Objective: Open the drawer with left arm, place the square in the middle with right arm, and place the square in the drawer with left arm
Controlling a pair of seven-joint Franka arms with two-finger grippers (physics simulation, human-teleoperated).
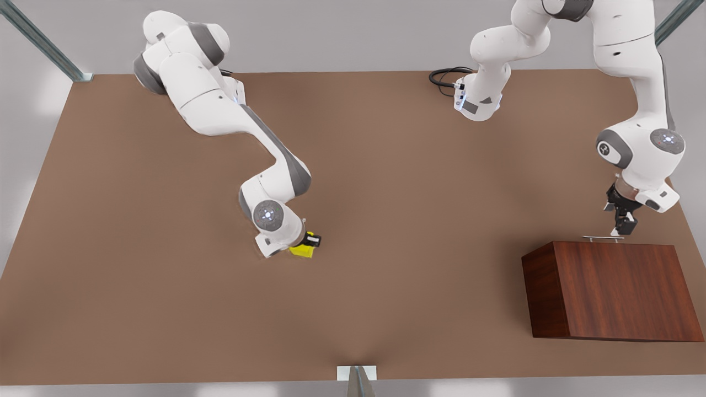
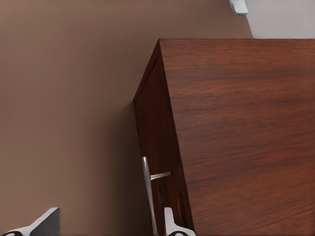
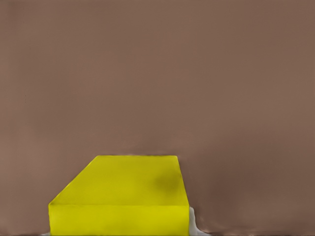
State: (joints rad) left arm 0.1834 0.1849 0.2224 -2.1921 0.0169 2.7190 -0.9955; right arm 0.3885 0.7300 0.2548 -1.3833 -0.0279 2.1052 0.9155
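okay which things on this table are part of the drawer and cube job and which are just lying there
In the job:
- yellow square, at the right gripper
- drawer, shut, handle by the left gripper
- bare tabletop, the middle

Just there:
- black cable at the far edge

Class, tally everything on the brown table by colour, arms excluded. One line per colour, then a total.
Yellow: 1, the cube
Reddish-brown: 1, the wooden box
Silver: 1, the box's handle
Total: 3
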